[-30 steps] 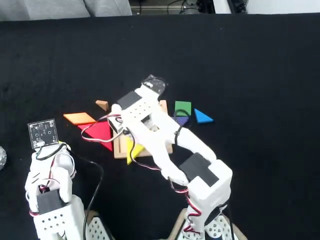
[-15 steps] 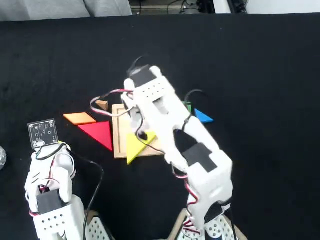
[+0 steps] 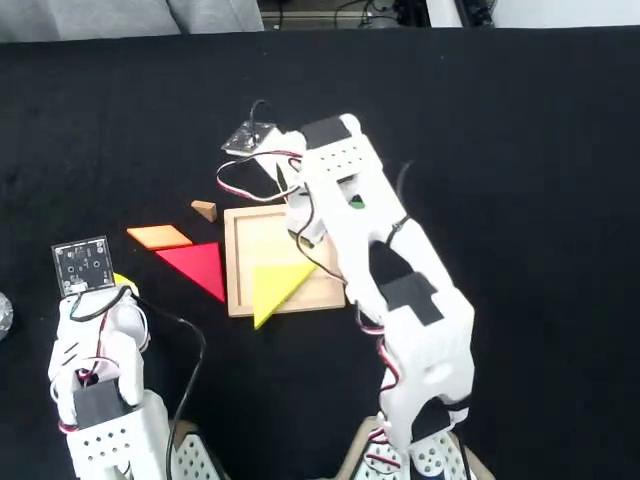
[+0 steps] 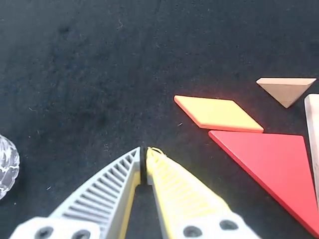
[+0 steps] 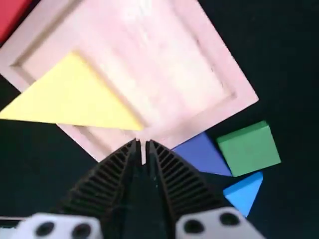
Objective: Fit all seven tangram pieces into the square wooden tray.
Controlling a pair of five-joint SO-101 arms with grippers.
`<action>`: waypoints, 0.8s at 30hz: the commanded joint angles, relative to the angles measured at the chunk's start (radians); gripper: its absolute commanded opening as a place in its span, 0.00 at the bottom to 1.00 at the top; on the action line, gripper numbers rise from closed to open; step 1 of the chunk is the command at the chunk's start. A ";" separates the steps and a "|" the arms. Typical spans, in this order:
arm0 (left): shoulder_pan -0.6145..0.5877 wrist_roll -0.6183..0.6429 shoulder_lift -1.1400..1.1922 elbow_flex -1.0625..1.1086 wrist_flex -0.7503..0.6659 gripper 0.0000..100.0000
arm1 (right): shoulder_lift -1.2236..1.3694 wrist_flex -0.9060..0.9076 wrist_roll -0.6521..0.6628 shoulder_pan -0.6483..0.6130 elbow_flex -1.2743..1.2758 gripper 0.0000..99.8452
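Robotics lab: the left arm (image 3: 100,380) and right arm (image 3: 410,310), white plastic strung with loose red, black and white wires (image 3: 235,188), stand at a bench (image 3: 520,150) draped in black cloth. A bare circuit board (image 3: 84,266) sits on the left wrist, and tangled cables (image 3: 385,12) lie beyond the far edge.

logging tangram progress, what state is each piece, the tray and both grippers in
wooden tray: holds one piece, mostly bare
yellow triangle: partly in tray, corner over the rim
red triangle: outside tray
orange parallelogram: outside tray
wooden triangle: outside tray
green square: outside tray
dark blue triangle: outside tray
light blue triangle: outside tray
left gripper: shut, empty
right gripper: shut, empty
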 commanded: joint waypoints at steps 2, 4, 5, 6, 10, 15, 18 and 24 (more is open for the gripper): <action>0.002 0.003 -0.009 0.002 -0.020 0.03 | 0.053 -0.147 0.011 -0.035 -0.021 0.01; 0.002 0.003 -0.009 0.002 -0.020 0.03 | 0.090 -0.187 0.011 -0.041 -0.021 0.01; 0.002 0.003 -0.009 0.002 -0.020 0.03 | 0.108 -0.196 0.011 -0.043 -0.019 0.01; 0.002 0.003 -0.009 0.002 -0.020 0.03 | 0.125 -0.196 0.011 -0.044 -0.019 0.01; 0.002 0.003 -0.009 0.002 -0.020 0.03 | 0.159 -0.172 0.011 -0.038 -0.015 0.01; 0.002 0.003 -0.009 0.002 -0.020 0.03 | 0.150 -0.048 0.018 -0.041 0.018 0.01; 0.002 0.003 -0.009 0.002 -0.020 0.03 | 0.119 -0.002 0.020 -0.038 0.058 0.01; 0.002 0.003 -0.009 0.002 -0.020 0.03 | -0.085 0.078 0.115 -0.037 0.177 0.01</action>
